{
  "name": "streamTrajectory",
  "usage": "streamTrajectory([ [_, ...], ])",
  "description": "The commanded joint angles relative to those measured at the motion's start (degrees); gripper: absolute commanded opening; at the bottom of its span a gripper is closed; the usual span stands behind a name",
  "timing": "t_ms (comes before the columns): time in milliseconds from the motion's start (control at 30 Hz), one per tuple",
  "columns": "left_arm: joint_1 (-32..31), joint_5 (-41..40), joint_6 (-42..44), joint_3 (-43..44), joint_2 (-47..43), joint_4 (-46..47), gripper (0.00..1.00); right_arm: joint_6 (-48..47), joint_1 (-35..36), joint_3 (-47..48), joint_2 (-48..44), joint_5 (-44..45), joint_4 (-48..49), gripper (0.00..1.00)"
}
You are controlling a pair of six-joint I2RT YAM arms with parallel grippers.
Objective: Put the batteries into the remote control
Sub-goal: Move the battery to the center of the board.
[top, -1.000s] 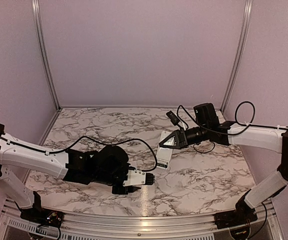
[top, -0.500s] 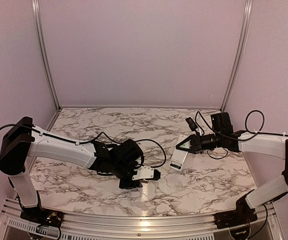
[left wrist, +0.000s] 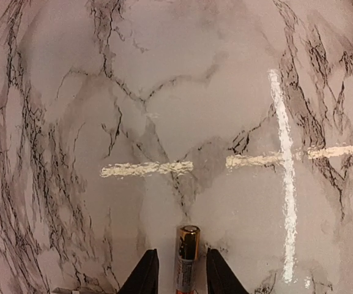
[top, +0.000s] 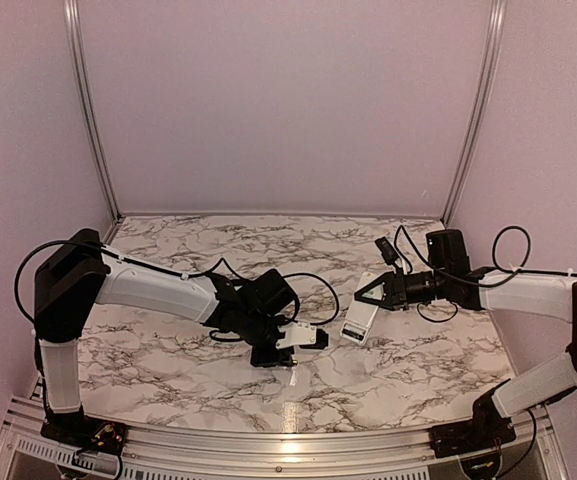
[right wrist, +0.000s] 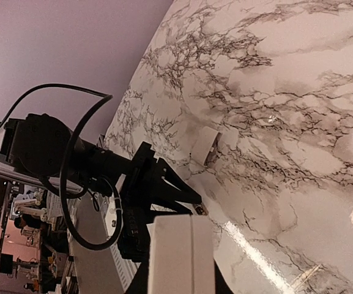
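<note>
A battery (left wrist: 188,240) with a gold end and dark body stands between the fingers of my left gripper (left wrist: 181,251), and a slim gap shows on each side of it at the tips. In the top view the left gripper (top: 317,340) is low over the marble, just left of the remote control (top: 356,322). My right gripper (top: 366,294) is shut on the white remote's far end and holds it slanted. The right wrist view shows the remote (right wrist: 176,251) filling the jaws, with the left gripper's (right wrist: 197,208) tips and the battery's end just beyond it.
A small white cover piece (right wrist: 204,146) lies on the marble table (top: 408,370) beyond the left gripper. Black cables (top: 313,290) loop over both wrists. Pink walls with metal posts (top: 88,120) close in the back and sides.
The left arm has stretched right towards the remote and its jaws have narrowed around the battery. The right gripper carried the remote slightly right and lower, then held still.
</note>
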Motion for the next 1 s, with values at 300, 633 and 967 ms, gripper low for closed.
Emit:
streamTrajectory([
  [300,0.9,4.9,1.3,-0.7,1.2,-4.4,0.07,0.4,-2.3,-1.8,-0.8,-2.4,4.6,0.0],
  [633,-1.8,3.7,-0.1,-7.2,-7.3,-3.2,0.01,1.0,-2.3,-2.4,-0.2,-3.2,5.6,0.0],
  [967,-4.7,-5.4,-2.1,-3.1,-3.3,-15.3,0.09,1.4,-2.3,-2.4,0.2,-3.4,6.1,0.0],
])
